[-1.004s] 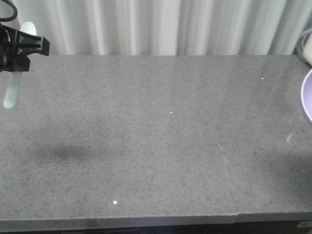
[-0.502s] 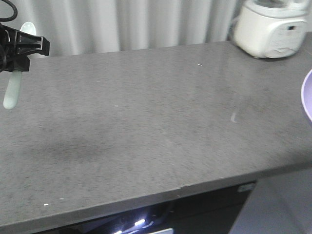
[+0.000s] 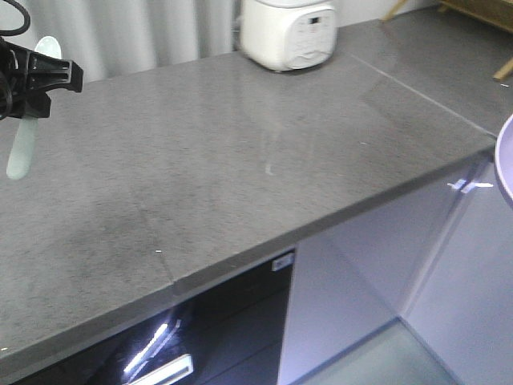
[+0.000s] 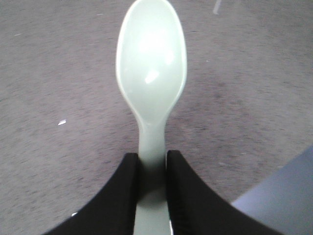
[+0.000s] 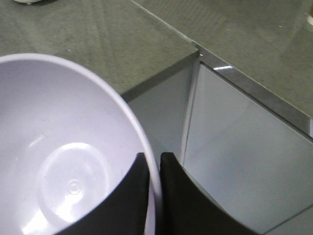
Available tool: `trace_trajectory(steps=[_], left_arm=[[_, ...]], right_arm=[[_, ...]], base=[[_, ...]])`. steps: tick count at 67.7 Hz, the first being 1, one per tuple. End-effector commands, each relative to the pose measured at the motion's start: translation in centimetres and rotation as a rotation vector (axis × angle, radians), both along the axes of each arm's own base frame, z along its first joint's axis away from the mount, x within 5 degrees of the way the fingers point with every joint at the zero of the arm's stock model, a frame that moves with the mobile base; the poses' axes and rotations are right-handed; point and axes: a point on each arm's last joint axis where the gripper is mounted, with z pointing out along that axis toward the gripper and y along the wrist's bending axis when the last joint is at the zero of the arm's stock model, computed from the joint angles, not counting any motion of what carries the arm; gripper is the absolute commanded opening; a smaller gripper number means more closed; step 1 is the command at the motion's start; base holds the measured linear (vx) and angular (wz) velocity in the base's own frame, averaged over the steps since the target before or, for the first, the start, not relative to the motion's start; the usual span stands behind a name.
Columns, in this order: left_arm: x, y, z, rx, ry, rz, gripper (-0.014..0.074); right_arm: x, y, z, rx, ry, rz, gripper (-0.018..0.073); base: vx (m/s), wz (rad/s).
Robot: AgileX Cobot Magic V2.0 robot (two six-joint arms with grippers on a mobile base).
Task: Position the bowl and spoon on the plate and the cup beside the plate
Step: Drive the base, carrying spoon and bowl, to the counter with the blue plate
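Note:
My left gripper (image 4: pixel 152 159) is shut on the handle of the pale mint-green spoon (image 4: pixel 151 73), held in the air over the grey counter; in the front view that spoon (image 3: pixel 22 148) hangs at the far left from the black gripper (image 3: pixel 36 80). My right gripper (image 5: pixel 154 159) is shut on the rim of the lavender bowl (image 5: pixel 63 161), one finger inside and one outside. Only a sliver of this bowl (image 3: pixel 505 160) shows at the right edge of the front view. The plate and the cup are out of view.
A white rice cooker (image 3: pixel 287 30) stands at the back of the grey stone counter (image 3: pixel 200 160). The counter's front edge runs diagonally, with pale cabinet doors (image 3: pixel 377 265) and a dark opening (image 3: pixel 160 345) below it. A second counter section (image 3: pixel 433 56) lies at the right.
The front view has swung to the right: the rice cooker has slid from the top right to the top centre and the cabinet fronts have come into view. Both grippers keep their places in the frame.

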Motion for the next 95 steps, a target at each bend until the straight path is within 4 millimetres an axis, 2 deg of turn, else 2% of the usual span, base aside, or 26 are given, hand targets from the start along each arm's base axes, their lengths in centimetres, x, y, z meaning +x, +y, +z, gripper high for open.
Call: trace_trajectory(steps=[1, 43, 95], left_arm=[[-0.66, 0.30, 1.77, -0.020, -0.094, -0.001, -0.0006], [-0.66, 0.30, 1.77, -0.020, -0.094, -0.001, -0.0006], [-0.66, 0.30, 1.77, -0.020, -0.094, -0.001, -0.0006]], right_arm=[[-0.02, -0.10, 1.48, -0.031, -0.095, -0.010, -0.0006], [-0.02, -0.10, 1.48, -0.031, -0.095, -0.010, -0.0006], [-0.02, -0.10, 1.48, -0.031, -0.095, -0.010, -0.0006]], base=[[-0.09, -0.56], [-0.03, -0.46], [0.11, -0.46]])
